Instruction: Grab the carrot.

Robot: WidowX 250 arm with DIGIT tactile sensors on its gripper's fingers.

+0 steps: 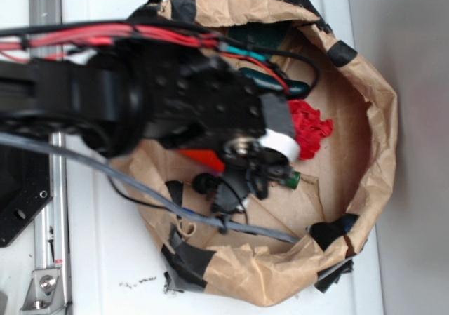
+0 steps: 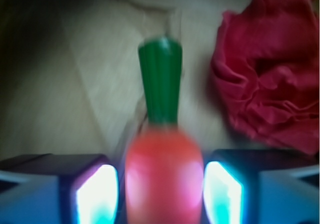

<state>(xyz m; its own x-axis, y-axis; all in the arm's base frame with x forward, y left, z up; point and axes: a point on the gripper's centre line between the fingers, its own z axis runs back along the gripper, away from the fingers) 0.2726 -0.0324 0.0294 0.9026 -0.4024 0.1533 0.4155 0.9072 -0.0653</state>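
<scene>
Carrot [image 2: 163,176]: glossy orange body filling the lower middle of the wrist view, with a dark green cone-shaped stem pointing up and away from the camera. The picture is blurred, so the tapered tip cannot be made out.

Where it lies: on the brown paper floor of the paper-lined basket [image 1: 379,129], directly under the wrist. In the exterior view only a strip of orange [image 1: 203,159] and the green stem end [image 1: 291,179] show past the arm.

Gripper [image 2: 162,189]: the two fingers stand one on each side of the carrot's thick body, their inner pads [image 2: 95,196] glowing pale. The jaws are narrow, with only a thin dark sliver showing between each pad and the orange skin; whether they already press on it I cannot tell.

Why it is placed so: the fingers straddle the widest part, across the carrot's length, which looks like the surest spot for a slippery, tapering toy.

Red cloth ball [image 2: 270,69]: ruffled, lying just beside the stem on the right, apart from the fingers.

Dark green toy [image 1: 280,83]: near the basket's far wall, partly hidden by cables.

Step in hand: by my reading, closing on the carrot; the lift is not yet begun.
</scene>
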